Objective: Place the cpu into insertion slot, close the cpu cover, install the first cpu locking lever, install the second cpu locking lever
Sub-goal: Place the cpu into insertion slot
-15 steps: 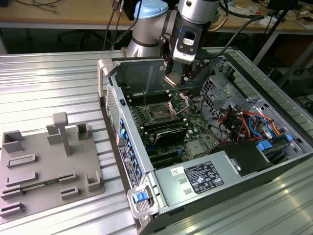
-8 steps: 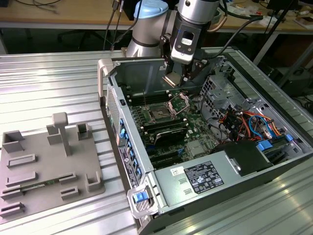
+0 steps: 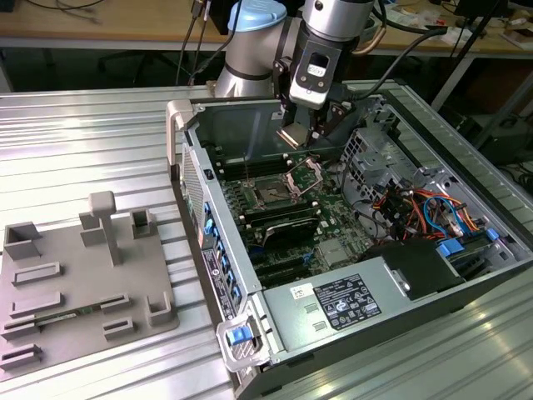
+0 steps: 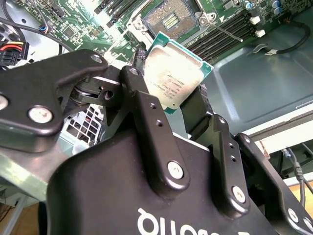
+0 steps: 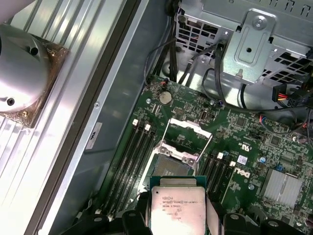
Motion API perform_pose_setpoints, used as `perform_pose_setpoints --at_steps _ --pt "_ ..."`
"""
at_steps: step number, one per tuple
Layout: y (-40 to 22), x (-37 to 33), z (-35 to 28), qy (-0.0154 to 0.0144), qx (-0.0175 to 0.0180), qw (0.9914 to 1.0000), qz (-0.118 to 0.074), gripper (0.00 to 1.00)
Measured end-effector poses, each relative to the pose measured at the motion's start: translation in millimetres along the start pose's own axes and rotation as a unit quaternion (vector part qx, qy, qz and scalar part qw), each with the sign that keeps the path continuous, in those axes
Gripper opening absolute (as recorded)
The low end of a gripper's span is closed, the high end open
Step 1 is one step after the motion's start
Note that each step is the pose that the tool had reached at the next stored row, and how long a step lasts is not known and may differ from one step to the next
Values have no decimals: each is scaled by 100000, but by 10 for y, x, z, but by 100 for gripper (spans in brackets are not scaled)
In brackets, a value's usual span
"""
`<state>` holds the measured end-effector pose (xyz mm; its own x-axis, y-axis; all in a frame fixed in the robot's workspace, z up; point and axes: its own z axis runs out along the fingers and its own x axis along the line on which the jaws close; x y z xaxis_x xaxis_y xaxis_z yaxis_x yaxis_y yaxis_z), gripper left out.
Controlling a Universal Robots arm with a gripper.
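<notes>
My gripper [image 4: 166, 84] is shut on the cpu [image 4: 173, 73], a flat square chip with a dull silver top and a green rim, pinched by two opposite edges between black fingers [image 4: 142, 105]. In the exterior view the gripper [image 3: 298, 137] hangs inside the open computer case, a little above and behind the insertion slot [image 3: 271, 193]. The first wrist view has the cpu [image 5: 177, 208] hovering just short of the insertion slot [image 5: 171, 169], whose dark centre is bare. The cpu cover [image 5: 188, 128] stands swung up on its hinge, with thin wire levers [image 5: 211, 142] raised beside it.
Long black memory slots [image 5: 139, 152] flank the socket on both sides. A grey power supply box [image 3: 333, 308] fills the case's near end, while a drive cage [image 3: 375, 146] and coloured cables [image 3: 425, 208] sit at the exterior view's right. A grey fixture plate [image 3: 75, 283] lies outside the case.
</notes>
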<state>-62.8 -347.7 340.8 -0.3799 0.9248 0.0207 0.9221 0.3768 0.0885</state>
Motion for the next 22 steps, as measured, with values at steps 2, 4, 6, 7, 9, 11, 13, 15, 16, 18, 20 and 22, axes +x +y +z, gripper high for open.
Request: perform_pose_setpoints --at_steps 2,4,6,7,9,11,13,15,16,18,20,22 --pt "0 0 0 -3 2 100000 25 55" --pt "0 0 0 -1 -3 100000 32 55" --pt "0 0 0 -3 -1 100000 38 55" --pt "0 0 0 -4 -2 100000 42 55" --pt "0 0 0 -11 -4 100000 95 55" --pt "0 0 0 -22 -4 100000 226 55" --pt "0 0 0 -43 -14 99999 495 55" --pt "0 0 2 -100 -28 99994 1133 55" --pt "0 0 2 -142 -36 99987 1630 55" --pt "-1 0 3 -206 -49 99972 2357 55" --pt "-3 1 3 -253 -57 99959 2851 55" --pt "-2 1 4 -259 -62 99957 2928 55"
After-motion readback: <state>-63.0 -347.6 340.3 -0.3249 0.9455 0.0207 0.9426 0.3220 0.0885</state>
